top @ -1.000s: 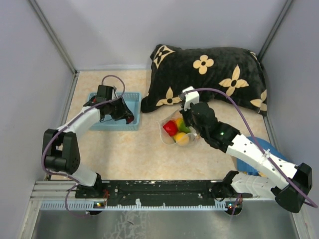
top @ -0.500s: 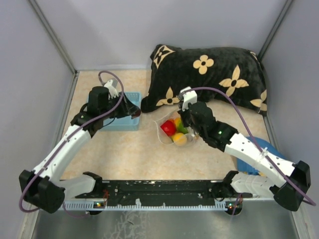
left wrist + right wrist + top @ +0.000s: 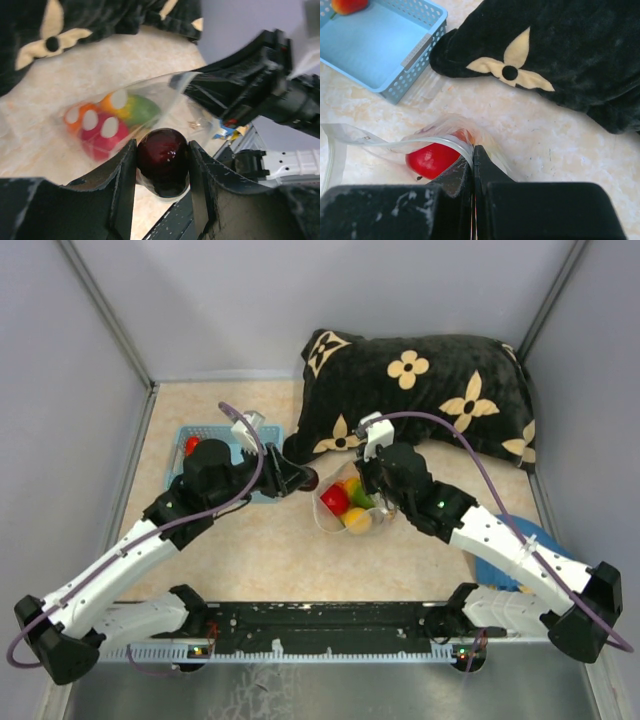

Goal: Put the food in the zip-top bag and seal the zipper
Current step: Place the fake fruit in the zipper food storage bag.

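My left gripper (image 3: 305,478) is shut on a dark brown toy fruit (image 3: 163,161) and holds it just left of the open mouth of the clear dotted zip-top bag (image 3: 345,508). The bag holds red (image 3: 335,500), green, orange and yellow food pieces; they also show through the plastic in the left wrist view (image 3: 107,127). My right gripper (image 3: 473,156) is shut on the bag's mouth edge with the zipper strip (image 3: 427,142) and holds it up. A red fruit (image 3: 432,157) lies under that strip. One more red fruit (image 3: 192,445) lies in the light blue basket (image 3: 262,435).
A black pillow with cream flowers (image 3: 430,390) lies behind the bag at the back right. The blue basket stands at the left, behind my left arm. Something blue (image 3: 497,575) lies under my right arm. Grey walls close in both sides.
My left arm has lifted the dark fruit out of the basket and swung right to the bag's mouth. My right gripper has kept hold of the bag edge, which shifted slightly.
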Controlling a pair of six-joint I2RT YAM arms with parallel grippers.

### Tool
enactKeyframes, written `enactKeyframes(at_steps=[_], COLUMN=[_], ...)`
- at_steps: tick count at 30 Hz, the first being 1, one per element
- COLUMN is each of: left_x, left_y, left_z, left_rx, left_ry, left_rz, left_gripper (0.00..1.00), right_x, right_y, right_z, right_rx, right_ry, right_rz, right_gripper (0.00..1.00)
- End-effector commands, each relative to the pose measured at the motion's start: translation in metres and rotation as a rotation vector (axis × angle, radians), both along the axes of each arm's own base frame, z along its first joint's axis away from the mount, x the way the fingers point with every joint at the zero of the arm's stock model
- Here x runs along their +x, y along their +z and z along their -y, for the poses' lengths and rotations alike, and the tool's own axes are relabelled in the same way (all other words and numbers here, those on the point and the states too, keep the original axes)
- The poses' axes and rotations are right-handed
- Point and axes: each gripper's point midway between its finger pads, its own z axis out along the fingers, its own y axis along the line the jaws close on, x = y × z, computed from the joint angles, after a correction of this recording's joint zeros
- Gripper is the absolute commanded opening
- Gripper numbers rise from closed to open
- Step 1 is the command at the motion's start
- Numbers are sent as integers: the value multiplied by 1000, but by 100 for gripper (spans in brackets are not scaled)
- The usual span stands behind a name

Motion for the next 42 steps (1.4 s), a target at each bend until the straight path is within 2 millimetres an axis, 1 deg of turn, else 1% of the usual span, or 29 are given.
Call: enactKeyframes(at_steps=[1,4,7,8,10,13,18,23,27,30,34,36,42], left_x=[-26,-40,-47,-48,-45,-37,-21,-16,-12,-5,8,12,15], left_y=[31,37,41,40,35,21,1,-14,-29,-40,-57,-60,-60], left_z=[32,50,65,68,74,80,76,82,90,95,95,93,88], left_rx=[-90,-96,-91,-83,-59,-13,52,79,98,125,187,200,199], left_ry=[-106,-143,-160,-160,-142,-107,-31,-37,-46,-29,24,46,75], left_rz=[98,161,228,251,297,332,412,478,494,492,485,483,479], left_gripper=[35,35,35,35,35,36,37,38,38,39,45,52,66], right_x=[5,4,2,2,1,0,-2,-3,-4,-4,-5,-5,-5], right_y=[46,46,47,46,48,50,50,51,53,53,54,54,52], right_z=[-10,-11,-13,-13,-13,-13,-13,-15,-16,-17,-17,-16,-14], right_rx=[114,119,126,128,133,141,151,164,177,180,181,182,179], right_ry=[12,17,26,29,29,33,40,46,51,56,57,55,50], right_rz=[78,72,69,68,69,70,68,67,71,69,70,70,70], right_gripper=[0,0,0,0,0,0,0,0,0,0,0,0,0])
